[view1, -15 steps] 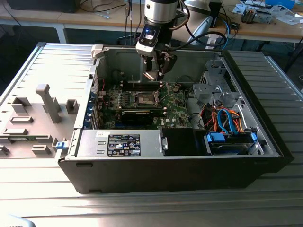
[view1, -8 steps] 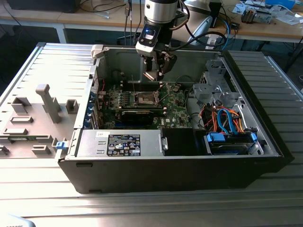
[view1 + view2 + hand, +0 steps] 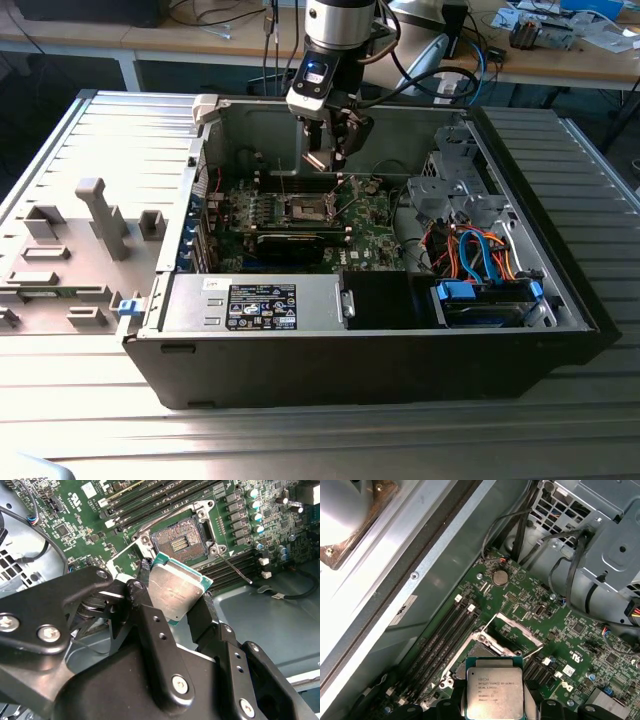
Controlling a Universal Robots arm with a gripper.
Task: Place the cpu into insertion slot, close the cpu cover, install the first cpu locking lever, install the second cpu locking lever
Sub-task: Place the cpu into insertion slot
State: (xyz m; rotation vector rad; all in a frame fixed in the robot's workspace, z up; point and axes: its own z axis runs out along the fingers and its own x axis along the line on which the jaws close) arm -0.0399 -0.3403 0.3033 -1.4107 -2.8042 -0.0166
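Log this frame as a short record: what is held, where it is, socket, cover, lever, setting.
held: chip, clamped by the gripper
position: chip tilted in the air near the socket, not seated
socket: empty, contacts exposed
cover: swung open
lever: one thin rod unlatched, angled out beside the socket
setting: inside an open computer case

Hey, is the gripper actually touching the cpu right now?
Touching. In the second wrist view, the gripper has its black fingers pressed against two opposite edges of the cpu, with no gap on either side.
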